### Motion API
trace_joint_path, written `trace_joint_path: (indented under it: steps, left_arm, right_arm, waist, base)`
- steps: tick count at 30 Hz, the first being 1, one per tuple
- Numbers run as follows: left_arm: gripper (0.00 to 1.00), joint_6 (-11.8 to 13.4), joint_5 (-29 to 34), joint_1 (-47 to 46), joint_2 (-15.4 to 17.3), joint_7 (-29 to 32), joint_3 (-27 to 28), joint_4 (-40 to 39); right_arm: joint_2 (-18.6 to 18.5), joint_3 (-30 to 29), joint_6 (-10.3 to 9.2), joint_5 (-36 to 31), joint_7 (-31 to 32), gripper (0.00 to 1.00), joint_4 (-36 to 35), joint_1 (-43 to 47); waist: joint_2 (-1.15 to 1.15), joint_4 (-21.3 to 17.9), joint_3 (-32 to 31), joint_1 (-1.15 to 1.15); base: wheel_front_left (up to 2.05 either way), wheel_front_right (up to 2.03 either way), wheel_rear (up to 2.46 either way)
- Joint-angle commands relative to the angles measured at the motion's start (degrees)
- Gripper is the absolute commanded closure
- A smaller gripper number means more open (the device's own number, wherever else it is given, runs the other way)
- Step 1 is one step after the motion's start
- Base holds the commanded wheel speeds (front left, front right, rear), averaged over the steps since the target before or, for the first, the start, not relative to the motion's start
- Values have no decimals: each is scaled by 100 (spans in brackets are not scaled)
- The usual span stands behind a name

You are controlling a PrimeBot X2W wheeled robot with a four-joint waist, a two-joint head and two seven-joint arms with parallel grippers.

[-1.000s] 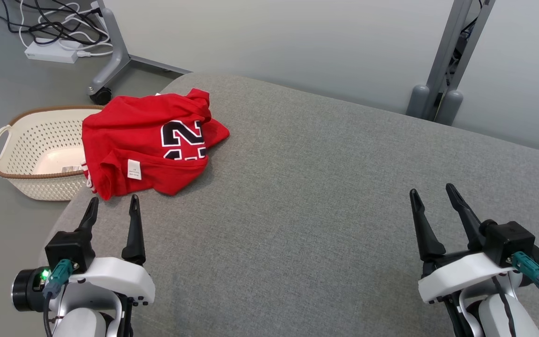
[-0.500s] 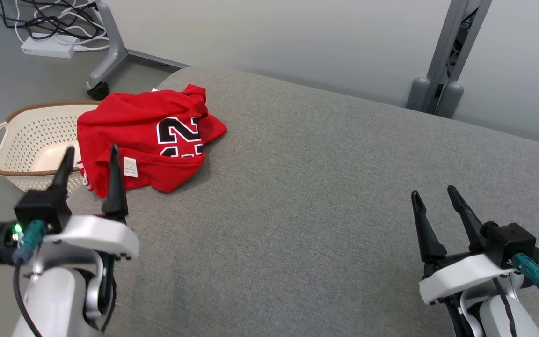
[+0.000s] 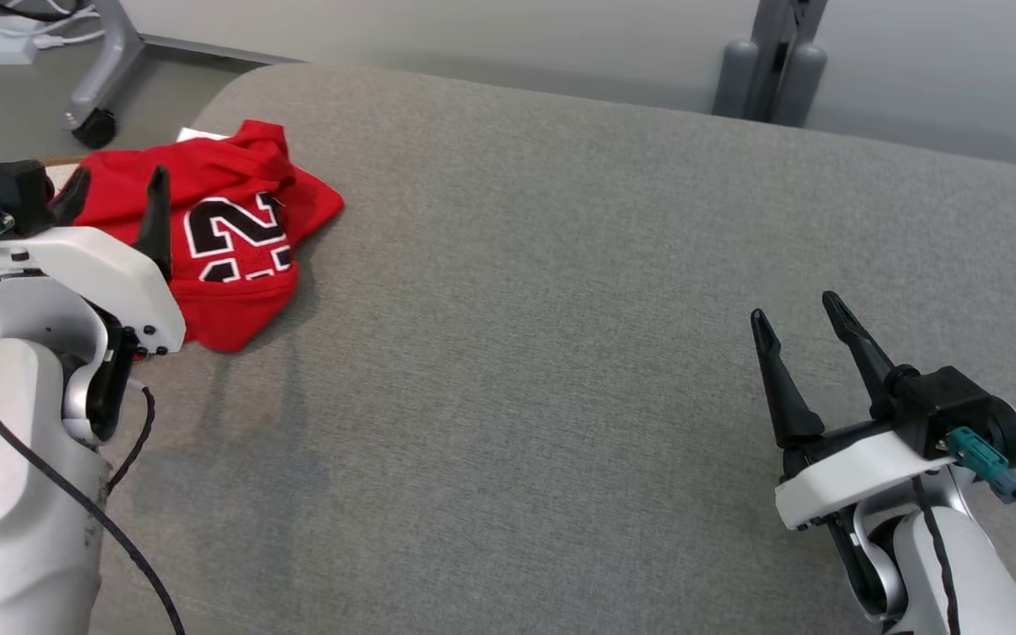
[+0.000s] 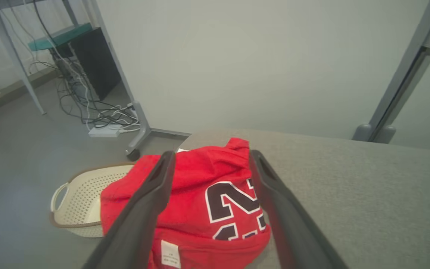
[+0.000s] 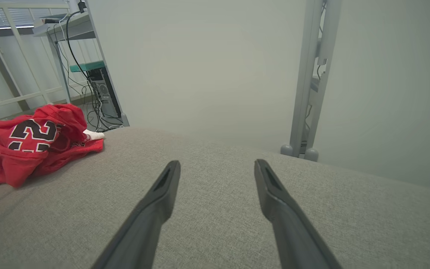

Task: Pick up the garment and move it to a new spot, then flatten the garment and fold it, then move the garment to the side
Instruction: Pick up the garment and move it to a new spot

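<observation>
Head view, red garment point(image 3: 227, 242), black numeral 2

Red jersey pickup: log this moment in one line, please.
phase: reach | crumpled red numbered jersey: unheld, on grey fabric surface, far left | left gripper: open, near jersey | right gripper: open, empty, far right

A crumpled red garment point(image 3: 235, 251) with black-and-white numbers lies at the far left corner of the grey surface point(image 3: 561, 309). The left pincer point(image 3: 118, 185) stands open, its fingers overlapping the garment's left part; contact is unclear. The right pincer point(image 3: 792, 309) stands open over bare surface at lower right, well apart from the garment.
</observation>
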Motion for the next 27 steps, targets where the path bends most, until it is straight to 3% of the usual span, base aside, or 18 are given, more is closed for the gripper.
trace_joint_path:
  steps: [1,8,18,19,20,21,27]
  left_arm:
    - [0,-80,-64,-161,49,59,6,277]
    - [0,-338,-324,-706,97,182,56,1960]
    - [0,-389,-380,-1333,296,44,71,3495]
    - [6,-392,-437,-1389,299,39,105,3613]
    - [79,-394,-448,-1437,319,43,117,3734]
    - [100,-422,-468,-1454,331,83,113,3846]
    - [100,-373,-463,-1757,476,-654,152,3972]
  right_arm:
    - [-60,12,11,-44,24,0,-26,-85]
    - [-135,140,11,-110,147,0,-150,-268]
    - [-196,231,11,-100,227,0,-294,-469]
    - [-203,239,11,-101,236,0,-302,-469]
    - [-202,244,11,-101,243,0,-301,-473]
    - [-202,250,11,-100,252,0,-303,-488]
    - [-214,132,11,-131,217,0,-321,-538]
  waist:
    - [0,-272,290,0]
    - [0,-602,733,0]
    - [0,-824,1160,0]
    - [0,-837,1187,0]
    - [0,-848,1210,0]
    - [0,-860,1232,0]
    - [0,-836,1252,0]
  base:
    - [0,0,0]
    - [0,0,0]
    - [0,0,0]
    - [0,0,0]
    - [0,0,0]
    - [0,0,0]
    - [0,0,0]
